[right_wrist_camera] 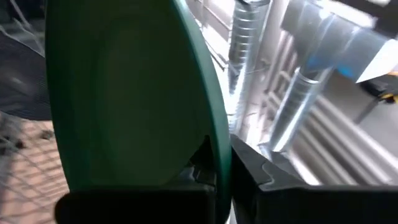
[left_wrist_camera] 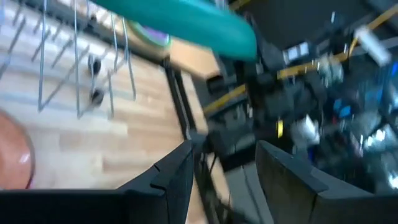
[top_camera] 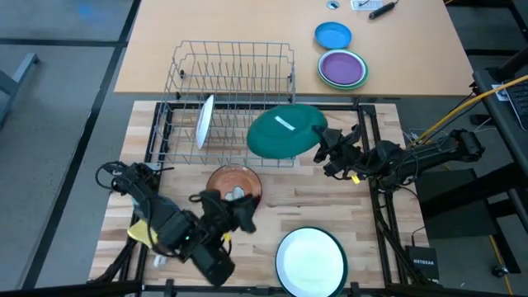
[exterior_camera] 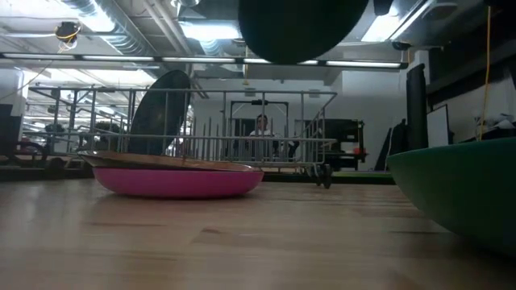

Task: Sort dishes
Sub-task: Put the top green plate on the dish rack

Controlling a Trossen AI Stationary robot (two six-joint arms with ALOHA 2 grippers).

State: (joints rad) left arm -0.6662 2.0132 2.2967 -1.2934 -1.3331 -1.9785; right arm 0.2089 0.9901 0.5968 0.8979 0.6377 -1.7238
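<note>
Green plate (top_camera: 285, 132) is hanging above the tabletop (top_camera: 346, 214), tilted over the front corner of the wire rack (top_camera: 235, 78), and the right hand (top_camera: 324, 147) is pinching it by the rim alone; the right wrist view is showing the two fingers (right_wrist_camera: 214, 163) clamped on the thin edge. That narrow grip is looking like the main risk: with so much of the plate hanging out from the fingers, it could be swivelling or slipping free as the arm is turning it toward a slot. The wires are standing close together, so an edge arriving off-line could be catching on them and shoving the rack. A white plate (top_camera: 204, 121) is already standing upright in the rack, and a wide swing could be knocking it over.

Nearer the front, the left hand (top_camera: 233, 216) is hovering at the brown dish (top_camera: 234, 183), its fingers spread and holding nothing. The large white plate (top_camera: 311, 260) is lying at the front edge, near that arm, where a careless sweep could be nudging it off.
</note>
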